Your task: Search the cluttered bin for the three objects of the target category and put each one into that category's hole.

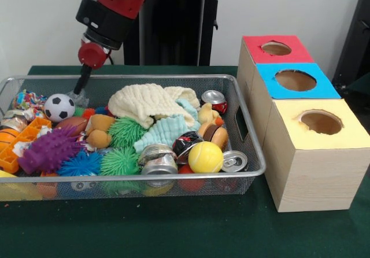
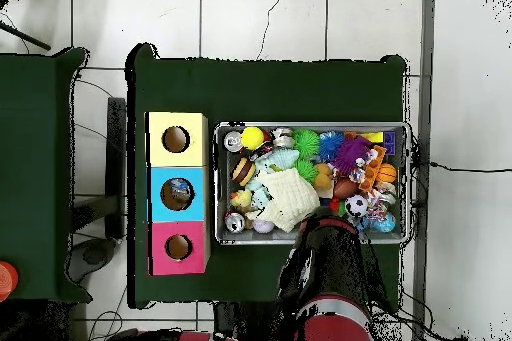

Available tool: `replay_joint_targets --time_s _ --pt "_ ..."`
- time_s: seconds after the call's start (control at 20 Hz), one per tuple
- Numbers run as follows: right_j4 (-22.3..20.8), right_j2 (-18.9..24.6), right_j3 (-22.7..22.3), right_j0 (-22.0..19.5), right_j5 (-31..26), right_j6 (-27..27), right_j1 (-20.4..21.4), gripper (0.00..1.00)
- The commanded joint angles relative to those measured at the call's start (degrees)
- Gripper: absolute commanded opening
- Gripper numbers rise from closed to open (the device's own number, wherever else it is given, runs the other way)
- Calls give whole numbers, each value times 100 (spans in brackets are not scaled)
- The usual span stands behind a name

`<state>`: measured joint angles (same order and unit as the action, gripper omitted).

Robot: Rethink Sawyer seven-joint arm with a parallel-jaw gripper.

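A wire mesh bin (image 1: 248, 148) holds a jumble of things. Drink cans lie at the back right (image 1: 214, 99), the front right (image 1: 234, 161) and the front middle (image 1: 159, 165). A soccer ball (image 1: 59, 107), a yellow tennis ball (image 1: 205, 157) and a brown football (image 1: 72, 124) lie among spiky rubber toys, purple (image 1: 49, 150) and green (image 1: 119, 161). My gripper (image 1: 79, 89) reaches down into the bin's far left corner, just beside the soccer ball. Three boxes stand to the right, each with a round hole: red (image 1: 276, 48), blue (image 1: 295, 80), yellow (image 1: 321, 122).
A cream cloth (image 1: 147, 104) and a pale teal cloth (image 1: 165, 131) cover the bin's middle. An orange plastic grid (image 1: 26, 139) sits at the left. In the overhead view my arm (image 2: 330, 247) covers the bin's lower edge, and something lies inside the blue box's hole (image 2: 176, 194).
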<state>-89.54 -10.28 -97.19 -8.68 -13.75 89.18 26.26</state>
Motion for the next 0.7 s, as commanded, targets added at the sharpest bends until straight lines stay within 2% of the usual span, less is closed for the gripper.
replay_joint_targets --time_s 0.05,0.7 --pt "-173 141 60 -240 493 1762 -659 100" --pt "-206 110 638 -406 1039 1849 -1054 100"
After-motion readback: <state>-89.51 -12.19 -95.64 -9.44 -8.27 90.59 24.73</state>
